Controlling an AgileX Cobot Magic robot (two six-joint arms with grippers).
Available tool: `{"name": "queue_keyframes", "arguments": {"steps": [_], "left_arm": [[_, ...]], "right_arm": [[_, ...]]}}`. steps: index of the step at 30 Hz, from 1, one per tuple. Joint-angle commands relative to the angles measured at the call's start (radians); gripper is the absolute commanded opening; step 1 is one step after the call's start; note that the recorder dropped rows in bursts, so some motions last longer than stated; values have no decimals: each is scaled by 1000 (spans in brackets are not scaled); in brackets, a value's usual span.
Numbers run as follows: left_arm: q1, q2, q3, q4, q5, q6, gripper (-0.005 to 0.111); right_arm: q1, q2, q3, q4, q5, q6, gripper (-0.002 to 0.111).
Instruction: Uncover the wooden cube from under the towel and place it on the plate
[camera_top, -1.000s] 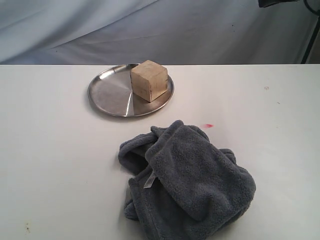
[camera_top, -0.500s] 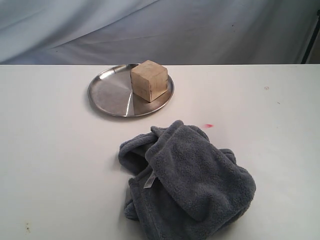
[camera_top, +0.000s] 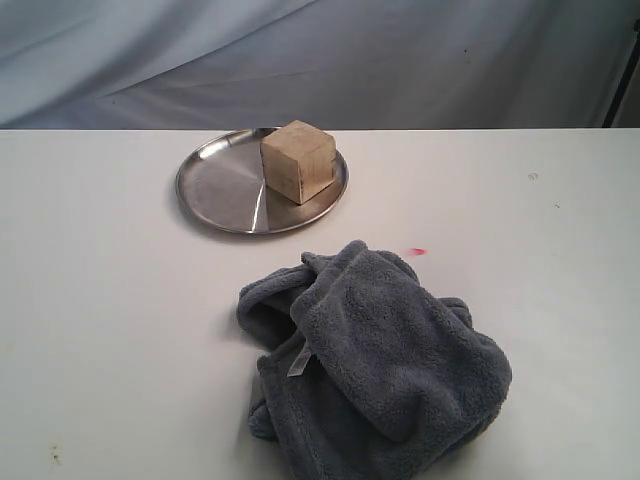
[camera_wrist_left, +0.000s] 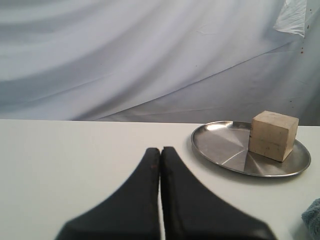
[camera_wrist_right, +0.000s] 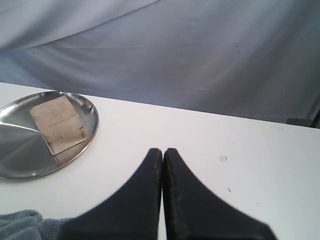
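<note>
Okay, your wooden cube (camera_top: 298, 160) sits on the plate (camera_top: 215, 185), on its right part in the exterior view and fully uncovered, so the task reads as done. The towel (camera_top: 385, 370) lies bunched in a heap on the table (camera_top: 100, 320), near the plate but apart from it, with its white label (camera_top: 299, 361) showing; heaped there, it hides nothing. Your left gripper (camera_wrist_left: 160, 150) is pinched closed on nothing. The right gripper (camera_wrist_right: 163, 151) is the same, jaws pressed together and empty. Neither shows in the exterior view, so they're likely parked clear because there's nothing left to grab.
</note>
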Motion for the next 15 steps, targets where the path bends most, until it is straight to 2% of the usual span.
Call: {"name": "queue_keyframes", "arguments": {"steps": [1, 8, 15], "left_arm": [[-1, -2, 4, 1, -1, -3, 1], [-1, -2, 4, 1, -1, -3, 1], [-1, -2, 4, 1, -1, -3, 1]], "right_arm": [[-6, -157, 141, -12, -77, 17, 0], [-6, -374, 345, -289, -195, 390, 0], [-6, -439, 445, -411, -213, 550, 0]]}}
